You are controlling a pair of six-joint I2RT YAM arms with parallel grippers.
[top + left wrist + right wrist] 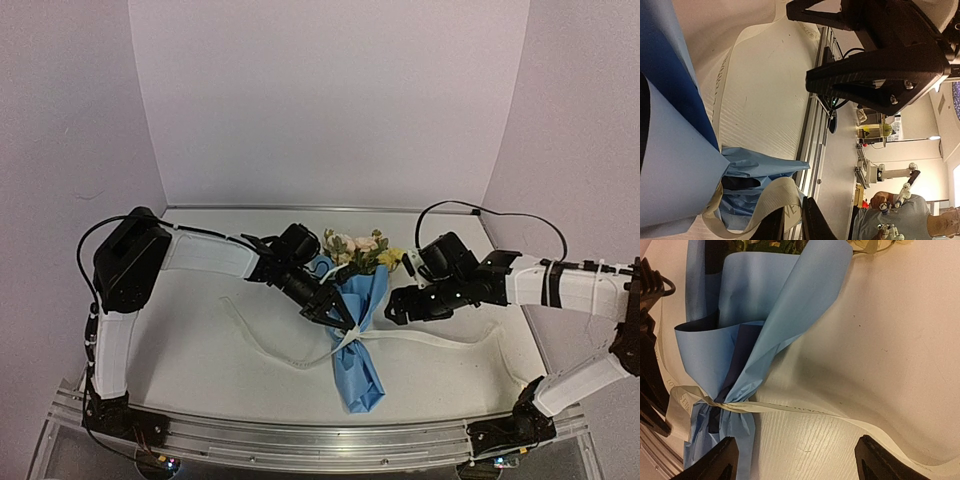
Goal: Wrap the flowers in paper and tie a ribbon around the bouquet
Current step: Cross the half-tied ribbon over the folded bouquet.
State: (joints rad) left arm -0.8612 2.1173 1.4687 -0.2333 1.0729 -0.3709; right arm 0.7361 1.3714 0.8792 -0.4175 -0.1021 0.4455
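The paper (358,375) bundle lies on the table (190,350), long axis near to far, its twisted end nearest the arm bases. The ribbon (430,338) crosses the paper's waist. There the left gripper (335,318) pinches the ribbon, fingers narrow. Right of the paper the right gripper (398,305) gapes wide. The flowers (355,248) point toward the back wall.

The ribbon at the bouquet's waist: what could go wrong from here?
1. The left gripper pinches the ribbon near the cinched paper; pulling may drag the bundle instead of tightening.
2. The right gripper is open, so the tail on its side lies free and might slip loose.
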